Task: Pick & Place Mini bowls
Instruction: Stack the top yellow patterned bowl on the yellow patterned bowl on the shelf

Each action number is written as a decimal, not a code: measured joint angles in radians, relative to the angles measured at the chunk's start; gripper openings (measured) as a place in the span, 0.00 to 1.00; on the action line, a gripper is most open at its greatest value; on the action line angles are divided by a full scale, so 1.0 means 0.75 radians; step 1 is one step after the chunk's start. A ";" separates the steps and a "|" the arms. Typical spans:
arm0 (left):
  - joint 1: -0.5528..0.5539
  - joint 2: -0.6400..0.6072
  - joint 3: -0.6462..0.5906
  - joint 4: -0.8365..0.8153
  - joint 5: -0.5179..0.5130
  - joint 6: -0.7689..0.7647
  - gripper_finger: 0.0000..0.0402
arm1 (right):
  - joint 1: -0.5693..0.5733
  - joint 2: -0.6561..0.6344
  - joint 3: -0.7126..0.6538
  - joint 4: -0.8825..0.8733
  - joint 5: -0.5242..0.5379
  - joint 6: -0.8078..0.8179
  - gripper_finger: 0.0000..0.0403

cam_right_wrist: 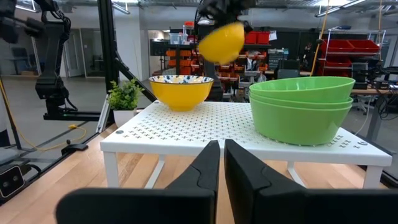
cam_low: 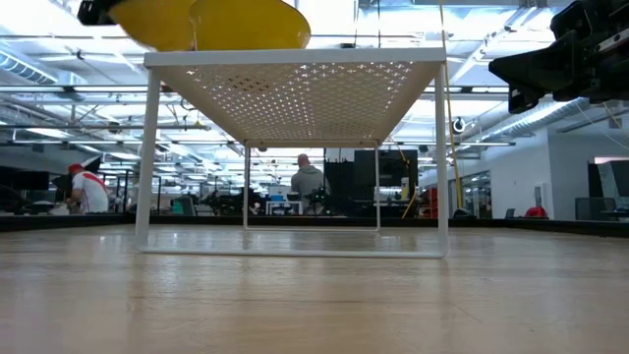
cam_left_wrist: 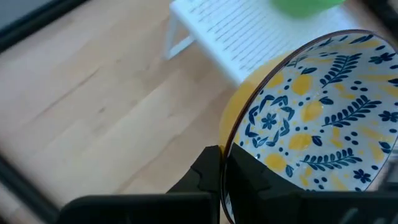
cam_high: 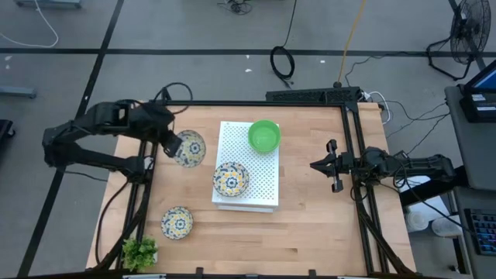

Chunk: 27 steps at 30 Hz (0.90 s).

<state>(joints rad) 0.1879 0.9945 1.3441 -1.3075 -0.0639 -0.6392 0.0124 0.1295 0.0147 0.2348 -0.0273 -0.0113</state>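
My left gripper (cam_high: 169, 146) is shut on a cream mini bowl (cam_high: 190, 148) with a blue-and-yellow pattern inside and a yellow outside. It holds the bowl in the air left of the white perforated board (cam_high: 260, 174). A second patterned bowl (cam_high: 231, 178) rests by its base on the board's near part. A stack of green bowls (cam_high: 263, 136) stands at the board's far end. A third patterned bowl (cam_high: 177, 222) sits on the table near the front left. My right gripper (cam_high: 318, 165) waits shut and level, right of the board. My left gripper holds the patterned bowl by its rim (cam_left_wrist: 231, 140), one finger (cam_left_wrist: 208, 167) outside the wall and the other inside. The fingers slant down at it from the table's left. The bowl is lifted clear of the table and tilted, its patterned inside (cam_left_wrist: 311, 118) toward the wrist camera.
A small leafy plant (cam_high: 139, 252) stands at the table's front left corner. The board stands on thin legs (cam_low: 143, 157) with open space beneath it. Bare wood lies between the board and my right gripper (cam_right_wrist: 221, 163).
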 joint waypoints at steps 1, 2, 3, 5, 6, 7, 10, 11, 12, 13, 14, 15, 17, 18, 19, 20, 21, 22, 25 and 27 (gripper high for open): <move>-0.010 0.000 0.023 0.008 0.000 0.001 0.02 | 0.000 0.000 0.000 0.000 0.000 0.000 0.04; -0.021 0.002 0.042 0.020 0.000 0.003 0.02 | 0.000 0.000 0.000 0.000 0.000 0.000 0.04; -0.032 0.009 0.057 0.037 0.001 0.002 0.02 | 0.000 0.000 0.000 0.000 0.000 0.000 0.04; -0.054 0.024 0.081 0.071 0.007 -0.001 0.02 | 0.000 0.000 0.000 -0.001 0.000 0.000 0.04; -0.067 0.038 0.091 0.085 0.015 0.002 0.02 | 0.000 0.000 0.000 -0.001 0.000 0.000 0.03; -0.082 0.054 0.096 0.107 0.029 0.012 0.02 | 0.000 0.000 0.000 0.000 0.000 0.000 0.03; -0.130 0.123 0.125 0.169 0.075 0.045 0.02 | 0.000 0.000 0.000 0.000 0.000 0.000 0.03; -0.148 0.156 0.140 0.178 0.094 0.067 0.02 | 0.000 0.000 0.000 0.000 0.000 0.000 0.03; -0.165 0.187 0.154 0.184 0.116 0.086 0.02 | 0.000 0.000 0.000 -0.001 0.000 0.000 0.03; -0.182 0.221 0.170 0.191 0.129 0.109 0.02 | 0.000 0.000 0.000 0.000 0.000 0.000 0.03; -0.198 0.258 0.192 0.194 0.140 0.127 0.02 | 0.000 0.000 0.000 0.000 0.000 0.000 0.03; -0.212 0.295 0.219 0.193 0.150 0.145 0.03 | 0.000 0.000 0.000 0.000 0.000 0.000 0.03; -0.241 0.368 0.277 0.194 0.165 0.180 0.03 | 0.000 0.000 0.000 0.000 0.000 0.000 0.03; -0.255 0.404 0.309 0.194 0.169 0.198 0.02 | 0.000 0.000 0.000 0.000 0.000 0.000 0.03; -0.267 0.441 0.345 0.191 0.171 0.216 0.02 | 0.000 0.000 0.000 0.000 0.000 0.000 0.03; -0.279 0.475 0.384 0.193 0.175 0.233 0.02 | 0.000 0.000 0.000 -0.001 0.000 0.000 0.03; -0.289 0.508 0.421 0.196 0.176 0.249 0.02 | 0.000 0.000 0.000 -0.001 0.000 0.000 0.03; -0.298 0.539 0.455 0.194 0.176 0.260 0.02 | 0.000 0.000 0.000 0.000 0.000 0.000 0.03; -0.313 0.625 0.545 0.151 0.158 0.294 0.02 | 0.000 0.000 0.000 0.000 0.000 0.000 0.04; -0.313 0.674 0.578 0.104 0.148 0.302 0.03 | 0.000 0.000 0.000 0.000 0.000 0.000 0.04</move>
<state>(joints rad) -0.0471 1.5001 1.7773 -1.2296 0.0469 -0.4128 0.0121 0.1294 0.0147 0.2345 -0.0273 -0.0113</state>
